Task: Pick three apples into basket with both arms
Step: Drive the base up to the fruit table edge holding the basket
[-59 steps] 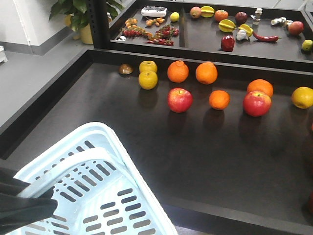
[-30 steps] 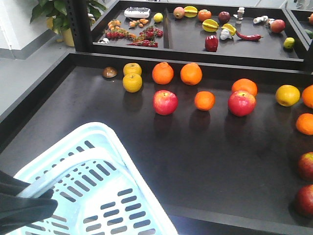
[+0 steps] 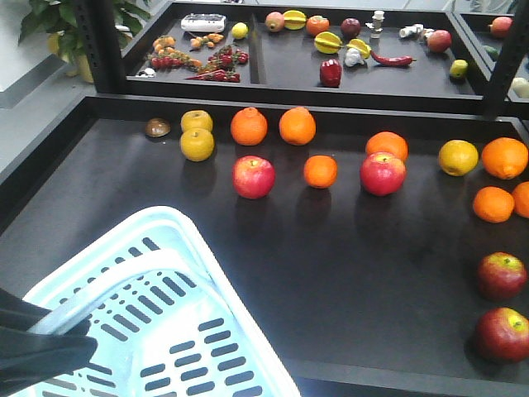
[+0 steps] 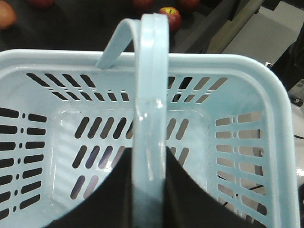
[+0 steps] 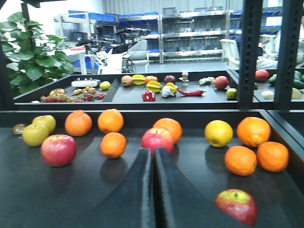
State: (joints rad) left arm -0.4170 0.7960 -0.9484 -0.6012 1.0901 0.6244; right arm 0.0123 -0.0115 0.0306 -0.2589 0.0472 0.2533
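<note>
The pale blue basket (image 3: 165, 331) sits at the front left. My left gripper (image 3: 41, 347) is shut on its swing handle (image 4: 151, 118), with a black jaw on either side of it (image 4: 151, 159). Two dark red apples (image 3: 500, 275) (image 3: 501, 334) lie at the table's right edge, far from the basket. One of them shows low right in the right wrist view (image 5: 236, 205). My right gripper (image 5: 153, 152) is shut and empty, pointing at a brighter pinkish-red apple (image 5: 158, 139). A red apple with a yellow patch (image 4: 169, 16) shows beyond the basket's rim.
Two pinkish-red apples (image 3: 254, 177) (image 3: 383, 174), several oranges (image 3: 320, 171), yellow-green fruit (image 3: 197, 144) and a yellow fruit (image 3: 458, 157) are spread over the dark table. A raised black ledge (image 3: 273, 103) and a tray of mixed produce (image 3: 331, 73) lie behind. Black posts (image 3: 99, 41) stand at the back.
The whole front view has swung to the right: the fruits have slid left in the picture and the two dark red apples have come into sight at the right. The basket and left gripper hold their place.
</note>
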